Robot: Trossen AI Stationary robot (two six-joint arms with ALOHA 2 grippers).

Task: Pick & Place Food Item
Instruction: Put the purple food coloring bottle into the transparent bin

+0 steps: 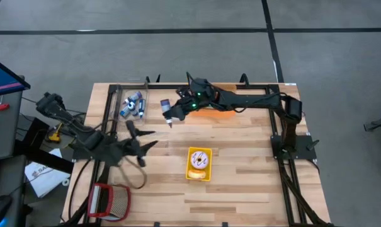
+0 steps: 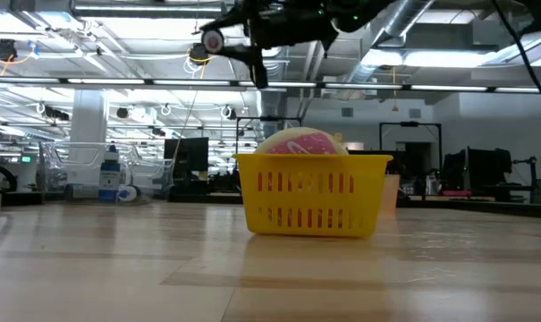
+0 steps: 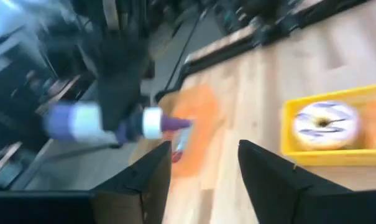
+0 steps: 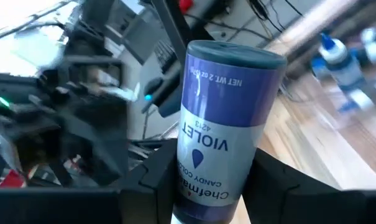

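Violet bottle [image 4: 222,134]: rigid, slick plastic, light; right gripper [image 1: 169,113] clamps its body; left gripper [image 1: 140,140] open, empty.

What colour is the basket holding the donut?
Yellow basket, clearest in the low view.

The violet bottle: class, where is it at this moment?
The violet bottle is held in the right gripper above the table's far side, in the high view between the loose bottles and the orange patch.
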